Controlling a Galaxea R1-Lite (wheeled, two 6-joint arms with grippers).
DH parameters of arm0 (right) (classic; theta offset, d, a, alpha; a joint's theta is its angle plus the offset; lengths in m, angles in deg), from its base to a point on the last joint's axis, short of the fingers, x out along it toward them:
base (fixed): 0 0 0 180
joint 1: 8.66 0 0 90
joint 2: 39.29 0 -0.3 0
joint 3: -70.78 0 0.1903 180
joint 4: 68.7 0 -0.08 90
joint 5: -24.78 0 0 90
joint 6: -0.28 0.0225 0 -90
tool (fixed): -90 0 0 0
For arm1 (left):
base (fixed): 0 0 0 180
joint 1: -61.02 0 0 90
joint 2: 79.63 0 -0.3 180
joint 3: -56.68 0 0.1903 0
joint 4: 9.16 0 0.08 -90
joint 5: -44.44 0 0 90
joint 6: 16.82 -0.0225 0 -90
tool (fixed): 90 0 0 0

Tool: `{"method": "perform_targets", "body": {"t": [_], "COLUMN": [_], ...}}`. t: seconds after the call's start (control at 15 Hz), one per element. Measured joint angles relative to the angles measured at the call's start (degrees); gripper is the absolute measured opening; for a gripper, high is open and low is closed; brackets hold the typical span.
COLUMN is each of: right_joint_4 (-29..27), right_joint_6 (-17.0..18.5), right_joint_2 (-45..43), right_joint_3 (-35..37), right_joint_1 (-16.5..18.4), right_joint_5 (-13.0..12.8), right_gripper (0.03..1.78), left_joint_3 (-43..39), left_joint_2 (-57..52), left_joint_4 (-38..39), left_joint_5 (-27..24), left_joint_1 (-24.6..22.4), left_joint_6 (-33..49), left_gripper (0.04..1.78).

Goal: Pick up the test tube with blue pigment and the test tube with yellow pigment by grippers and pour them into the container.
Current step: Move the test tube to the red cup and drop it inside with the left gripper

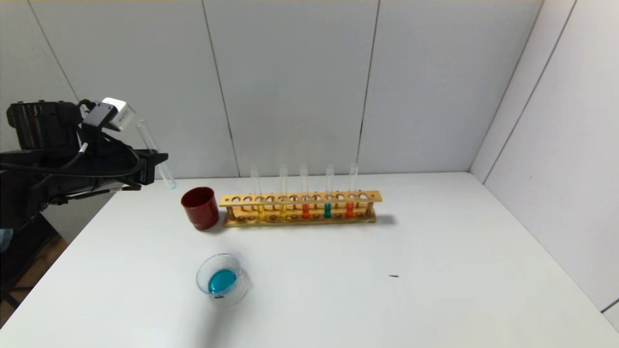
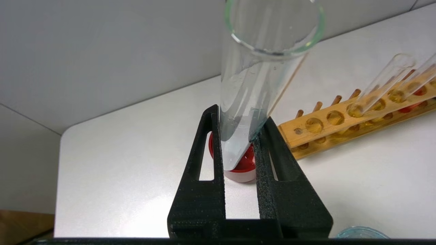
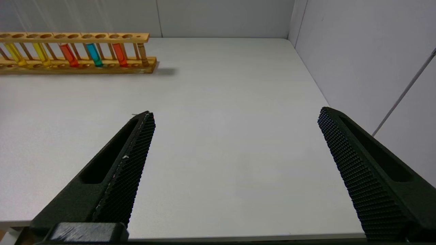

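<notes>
Test tube with blue pigment (image 1: 155,153): emptied, tilted, pinched in my left gripper (image 2: 238,149) above the red cup (image 1: 199,208). Container (image 1: 223,280): holds blue liquid, on table (image 1: 435,270). Right gripper (image 3: 235,119): fingers spread wide, off the rack (image 1: 300,209).

Emptied tube (image 1: 155,153) tilted — dish (image 1: 223,279) blue-filled.

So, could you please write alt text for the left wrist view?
The left gripper holds an emptied test tube between its black fingers, above a dark red cup on a white table. A wooden rack lies beyond.
</notes>
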Motion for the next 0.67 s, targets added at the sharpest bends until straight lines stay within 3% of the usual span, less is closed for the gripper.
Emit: {"method": "perform_targets", "body": {"t": [0.67], "right_joint_4": [0.0], "right_joint_6": [0.0], "right_joint_2": [0.0], "right_joint_3": [0.0], "right_joint_1": [0.0], "right_joint_5": [0.0], "right_gripper": [1.75], "left_joint_3": [5.6], "left_joint_2": [13.9], "left_joint_4": [5.6], "left_joint_5": [-0.1], "left_joint_1": [2.4], "left_joint_6": [2.8], "left_gripper": [0.30]}}
